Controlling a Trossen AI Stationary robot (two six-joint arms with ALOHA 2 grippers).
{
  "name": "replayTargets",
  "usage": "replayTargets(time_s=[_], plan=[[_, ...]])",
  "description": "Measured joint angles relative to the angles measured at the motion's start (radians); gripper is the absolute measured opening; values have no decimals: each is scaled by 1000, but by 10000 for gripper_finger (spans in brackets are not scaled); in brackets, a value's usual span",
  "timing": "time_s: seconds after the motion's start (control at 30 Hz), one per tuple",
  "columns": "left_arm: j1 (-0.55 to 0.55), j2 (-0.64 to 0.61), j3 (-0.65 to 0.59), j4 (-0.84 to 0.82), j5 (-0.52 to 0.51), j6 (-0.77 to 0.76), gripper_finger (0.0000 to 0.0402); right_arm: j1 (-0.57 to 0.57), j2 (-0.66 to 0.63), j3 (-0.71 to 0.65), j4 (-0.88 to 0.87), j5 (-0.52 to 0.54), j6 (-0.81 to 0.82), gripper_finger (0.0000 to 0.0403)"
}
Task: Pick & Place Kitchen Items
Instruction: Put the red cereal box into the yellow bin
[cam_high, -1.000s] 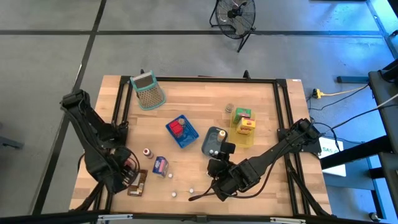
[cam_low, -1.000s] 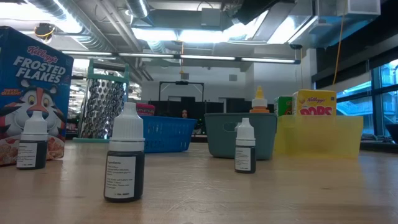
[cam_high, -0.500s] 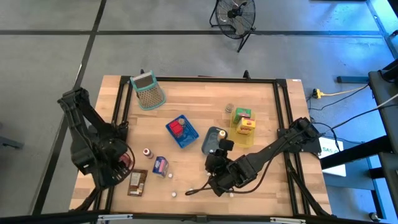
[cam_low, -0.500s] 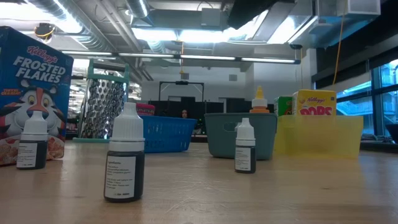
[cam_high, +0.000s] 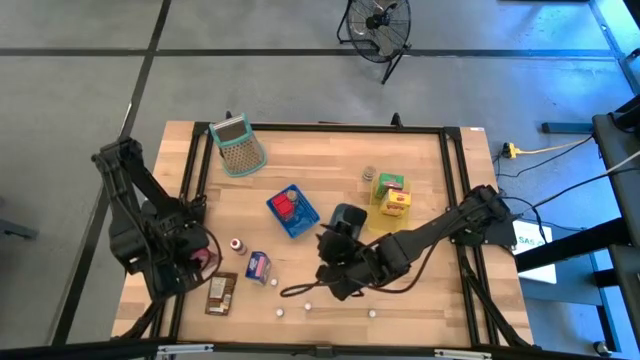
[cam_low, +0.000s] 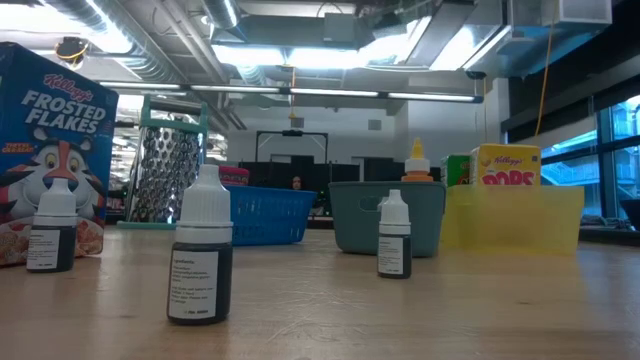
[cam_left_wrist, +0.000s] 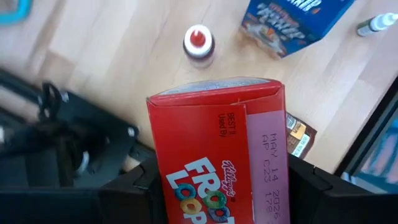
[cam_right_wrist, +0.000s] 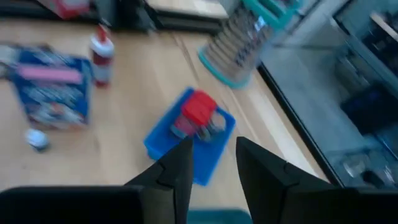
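table: matt wood | red box: glossy cardboard | grater: shiny metal

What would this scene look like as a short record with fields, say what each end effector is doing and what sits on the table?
left end effector: over the table's left edge, shut on a red Froot Loops box
right end effector: above the table's middle, holding nothing, fingers slightly apart
blue tray: centre of table, red item inside
yellow tray: right of centre, holds cereal boxes
grater: far left corner
Frosted Flakes box: near left, on the table
small dropper bottles: standing upright near the front edge
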Motion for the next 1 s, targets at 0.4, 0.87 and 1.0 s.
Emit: replayTargets(time_s=[0.4,0.87,1.0], plan=[[124,-46,0,0,-111,343,198,-35,-2,57,401,-349,-336,127],[303,-44,4,133,-90,724,198,-85,-2,56,432,-364,-406,237],[353,-41,62,182,-111,846,198,-105,-2,56,462,-364,-410,257]])
